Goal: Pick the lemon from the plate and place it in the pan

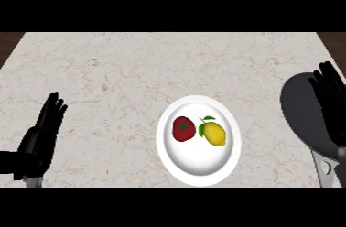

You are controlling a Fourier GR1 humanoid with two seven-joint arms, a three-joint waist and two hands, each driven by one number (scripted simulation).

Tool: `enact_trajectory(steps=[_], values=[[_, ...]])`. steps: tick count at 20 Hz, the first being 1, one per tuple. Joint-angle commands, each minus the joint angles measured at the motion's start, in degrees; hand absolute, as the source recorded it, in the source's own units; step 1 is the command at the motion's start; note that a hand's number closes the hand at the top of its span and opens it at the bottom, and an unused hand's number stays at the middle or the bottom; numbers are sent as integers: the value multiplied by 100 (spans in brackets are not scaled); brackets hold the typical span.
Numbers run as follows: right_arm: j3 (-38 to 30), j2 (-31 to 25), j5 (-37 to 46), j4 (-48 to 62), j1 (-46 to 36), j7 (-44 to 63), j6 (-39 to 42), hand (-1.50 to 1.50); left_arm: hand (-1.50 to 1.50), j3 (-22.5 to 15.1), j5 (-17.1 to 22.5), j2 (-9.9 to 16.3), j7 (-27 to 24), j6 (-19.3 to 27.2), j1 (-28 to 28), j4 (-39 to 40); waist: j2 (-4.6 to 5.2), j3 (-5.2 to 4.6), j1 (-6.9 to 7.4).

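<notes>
A yellow lemon (215, 133) with a small green leaf lies on the right half of a white plate (198, 171) at the counter's middle front. Beside it on the left sits a red tomato (184, 129). A dark grey pan (300, 112) rests at the right edge, its metal handle (326, 169) pointing toward me. My right hand (330, 97) hovers over the pan with straight fingers pointing away, well right of the lemon, holding nothing. My left hand (42, 136) stands open near the left edge, fingers up, far from the plate.
The beige marble counter (135, 70) stretches wide behind and to the left of the plate. Dark wood shows past the counter's far corners.
</notes>
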Motion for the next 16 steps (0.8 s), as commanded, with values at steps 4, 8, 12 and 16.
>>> enact_trajectory(steps=[4,8,12,16], values=[[1161,182,306,-428,-508,31,911,150,0,-52,356,-583,588,223,96,425,83,48,198],[2180,-92,2247,-894,-381,-642,474,150,0,-332,555,-1030,940,301,271,648,24,32,46],[2890,260,3537,-1386,554,-1722,-488,-150,0,-73,668,-981,1121,437,110,669,11,51,-154],[3202,154,4705,-1477,1488,-1832,-1464,-150,0,-43,691,-774,1468,459,204,276,12,56,-93]])
